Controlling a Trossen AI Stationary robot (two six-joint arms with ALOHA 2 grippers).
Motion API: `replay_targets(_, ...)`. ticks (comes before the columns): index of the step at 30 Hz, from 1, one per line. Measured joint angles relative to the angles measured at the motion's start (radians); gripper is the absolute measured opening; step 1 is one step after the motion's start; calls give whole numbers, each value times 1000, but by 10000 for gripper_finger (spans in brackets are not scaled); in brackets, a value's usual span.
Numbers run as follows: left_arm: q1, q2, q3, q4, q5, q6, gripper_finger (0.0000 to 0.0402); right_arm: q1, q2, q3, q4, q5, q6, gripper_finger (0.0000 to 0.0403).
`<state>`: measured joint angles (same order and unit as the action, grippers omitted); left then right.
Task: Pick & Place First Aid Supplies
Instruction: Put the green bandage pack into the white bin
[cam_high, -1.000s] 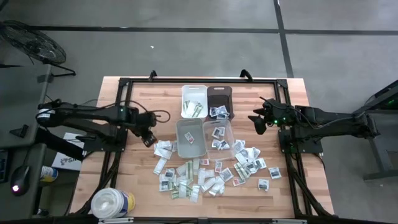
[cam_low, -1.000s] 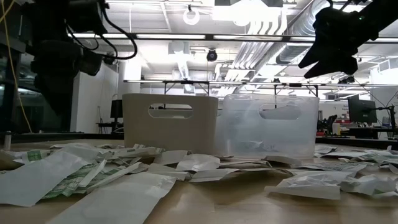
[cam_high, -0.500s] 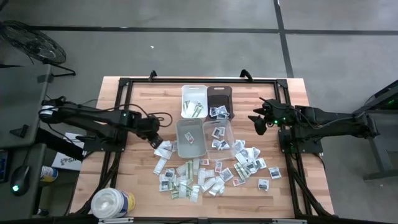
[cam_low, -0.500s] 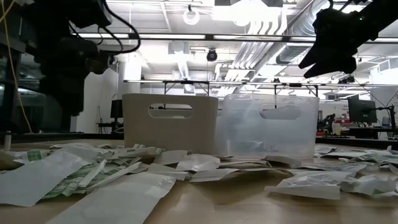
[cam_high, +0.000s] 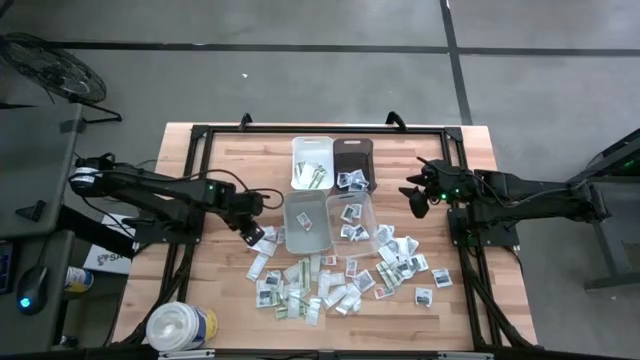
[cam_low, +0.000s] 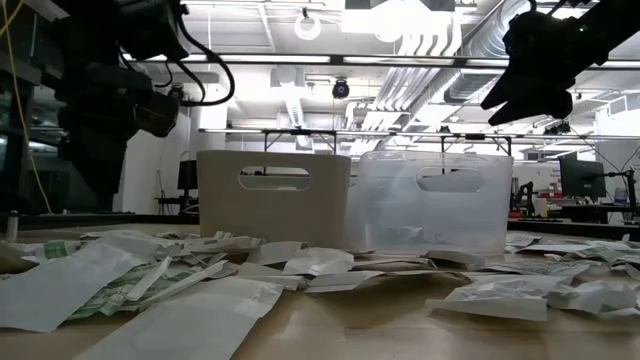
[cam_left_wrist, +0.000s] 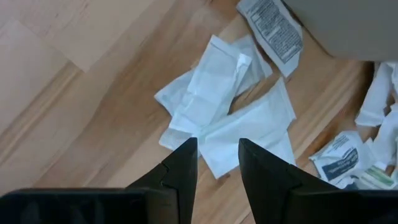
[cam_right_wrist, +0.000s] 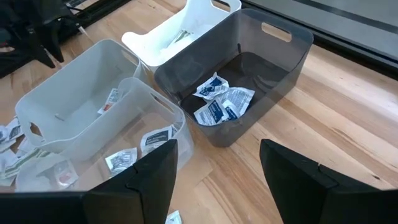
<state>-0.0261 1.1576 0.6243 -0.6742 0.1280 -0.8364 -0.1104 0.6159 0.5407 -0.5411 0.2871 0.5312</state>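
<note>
The first aid supplies, many small flat paper packets (cam_high: 330, 280), lie scattered on the wooden table in front of the bins. My left gripper (cam_high: 250, 232) hangs open, pointing steeply down, just above two overlapping white packets (cam_left_wrist: 249, 127) at the heap's left edge. In the left wrist view its fingertips (cam_left_wrist: 217, 149) stand apart over them with nothing between. My right gripper (cam_high: 412, 195) waits open in the air at the table's right, looking over the bins (cam_right_wrist: 217, 162).
Four small bins stand at mid-table: a white one (cam_high: 312, 162) and a dark one (cam_high: 353, 163) behind, a grey-white one (cam_high: 305, 222) and a clear one (cam_high: 352, 218) in front, each with some packets. A big white tub (cam_high: 180, 325) stands at the near left corner.
My left gripper has moved toward the table's right and near edges and sunk a little, coming over the white packets at the heap's left edge. Its fingers keep the same gap. The packets have not moved.
</note>
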Motion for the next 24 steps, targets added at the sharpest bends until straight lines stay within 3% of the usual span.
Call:
replay_targets(12, 87, -10, -127, 86, 120, 186, 117, 0, 0, 0, 0, -41, 3, 222)
replay_targets(24, 68, 53, -128, 79, -34, 259, 116, 0, 0, 0, 0, -56, 19, 222)
